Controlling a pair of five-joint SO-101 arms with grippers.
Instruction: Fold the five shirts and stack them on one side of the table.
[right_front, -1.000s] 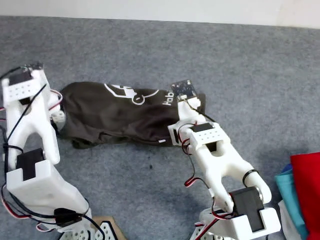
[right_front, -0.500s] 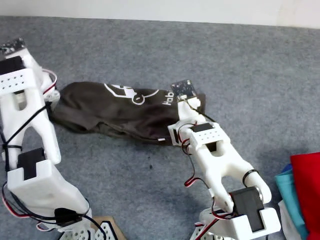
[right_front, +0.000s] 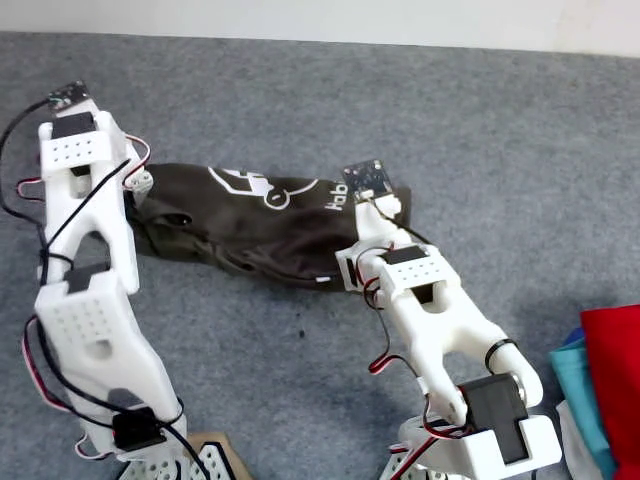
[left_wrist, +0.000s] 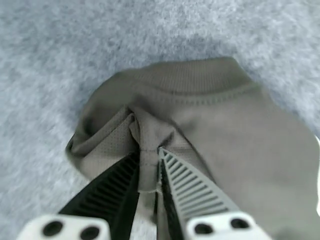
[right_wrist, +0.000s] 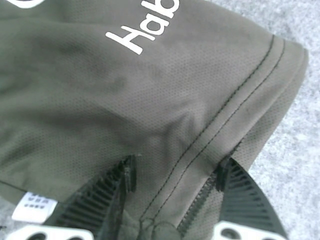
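Note:
A dark brown shirt (right_front: 255, 225) with white print lies crumpled lengthwise on the grey table (right_front: 480, 150). My left gripper (right_front: 143, 196) is at the shirt's left end. In the left wrist view it (left_wrist: 148, 156) is shut on a pinched fold of the shirt (left_wrist: 210, 125) just below the ribbed collar. My right gripper (right_front: 383, 217) rests at the shirt's right end. In the right wrist view it (right_wrist: 176, 172) stands open, with the stitched hem of the shirt (right_wrist: 150, 90) lying flat between its fingers.
At the right edge of the table lies a pile of shirts, a red one (right_front: 612, 365) over a teal one (right_front: 572, 368). A brown cardboard piece (right_front: 215, 455) sits by the left arm's base. Bare grey table stretches behind and to the right of the brown shirt.
The left arm swung out to the far left and came back over the shirt's left end, drawing that end up and inward, so the shirt is narrower. The right arm has kept still.

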